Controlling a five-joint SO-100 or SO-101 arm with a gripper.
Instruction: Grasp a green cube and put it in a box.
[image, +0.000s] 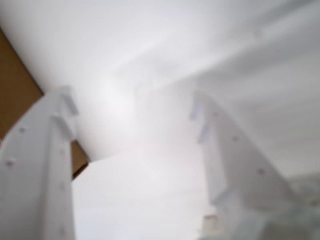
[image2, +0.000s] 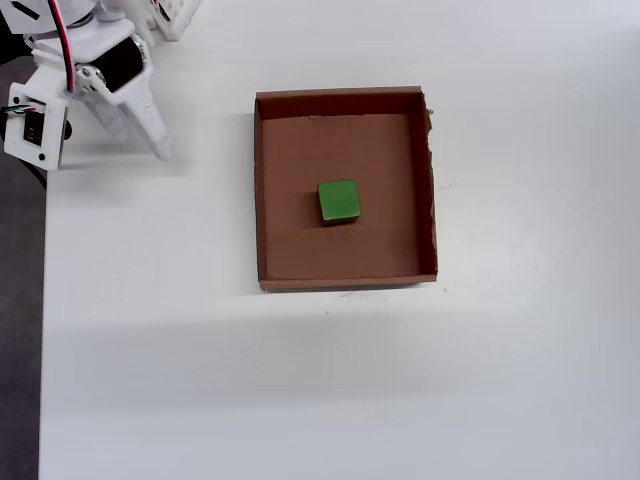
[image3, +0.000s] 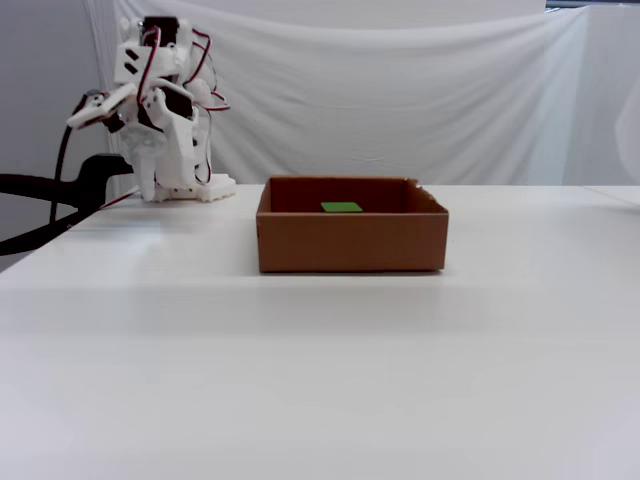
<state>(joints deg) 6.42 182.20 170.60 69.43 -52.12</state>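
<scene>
While a white cloth (image3: 400, 100) hangs in soft folds across the whole back of the scene in the fixed view, the table (image3: 320, 380) below it is a plain white, smooth surface with nothing printed on it. Seen from overhead, the table's left edge gives way to a dark grey strip of floor (image2: 20, 350). A black cable (image3: 50, 200) curves in from the left of the fixed view toward the arm.

At the middle of the table sits the box (image2: 262, 190), a shallow brown cardboard tray with low walls; its right wall is ragged along the top in the overhead view. The green cube (image2: 338, 201) lies inside the box, on its floor near the centre, clear of all four walls. It is bright green, matte and plain, and much smaller than the box. From the fixed view only its top face (image3: 342, 207) shows above the front wall.

The arm (image3: 160, 110) is folded up at the far left corner of the table, well apart from the box. In the blurred wrist view the gripper (image: 135, 115) has its two white fingers spread wide with nothing between them, and a brown corner of the box (image: 15, 85) shows at the left.
</scene>
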